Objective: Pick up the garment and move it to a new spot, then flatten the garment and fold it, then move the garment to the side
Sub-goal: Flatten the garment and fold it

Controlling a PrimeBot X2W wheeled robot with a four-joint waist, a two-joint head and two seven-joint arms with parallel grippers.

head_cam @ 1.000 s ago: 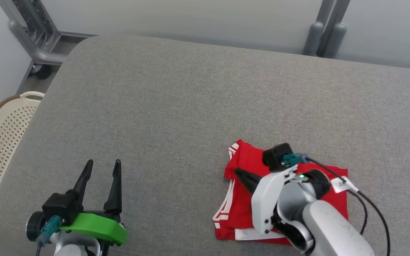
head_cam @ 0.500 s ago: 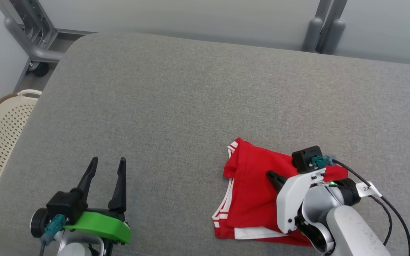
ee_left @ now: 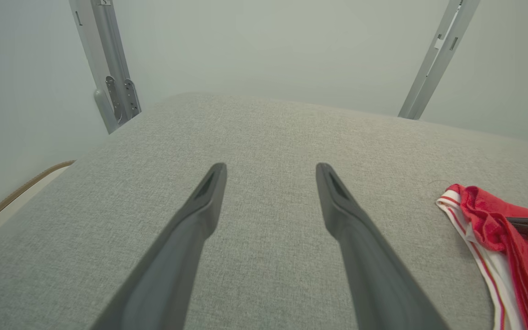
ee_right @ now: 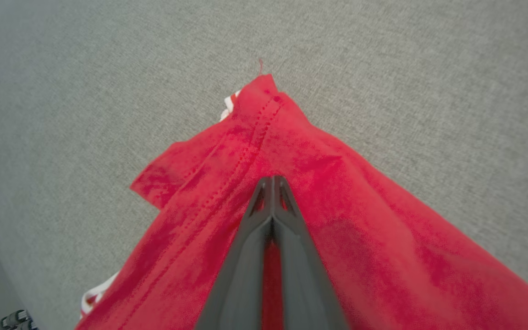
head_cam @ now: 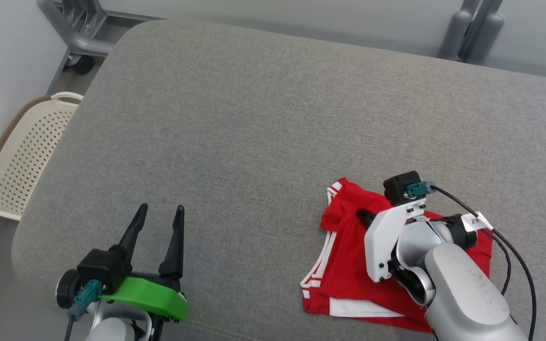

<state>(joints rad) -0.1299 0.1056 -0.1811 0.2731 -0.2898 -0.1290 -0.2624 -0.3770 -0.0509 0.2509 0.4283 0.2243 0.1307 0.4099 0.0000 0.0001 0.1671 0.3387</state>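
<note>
Right end effector (ee_right: 273,179) clenched, tips on red garment (head_cam: 349,265), maybe pinching fold, near table (head_cam: 254,118) front edge; left end effector (head_cam: 161,208) released.

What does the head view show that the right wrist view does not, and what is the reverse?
The head view adds the left gripper, open above the grey table top, the cream basket off the table's left side, and a metal frame behind it.

The right wrist view adds fine detail: the right gripper with its fingers shut together over the red garment, a stitched seam, and a loose thread at the corner.

Both share the garment, the table top and the right gripper.
</note>
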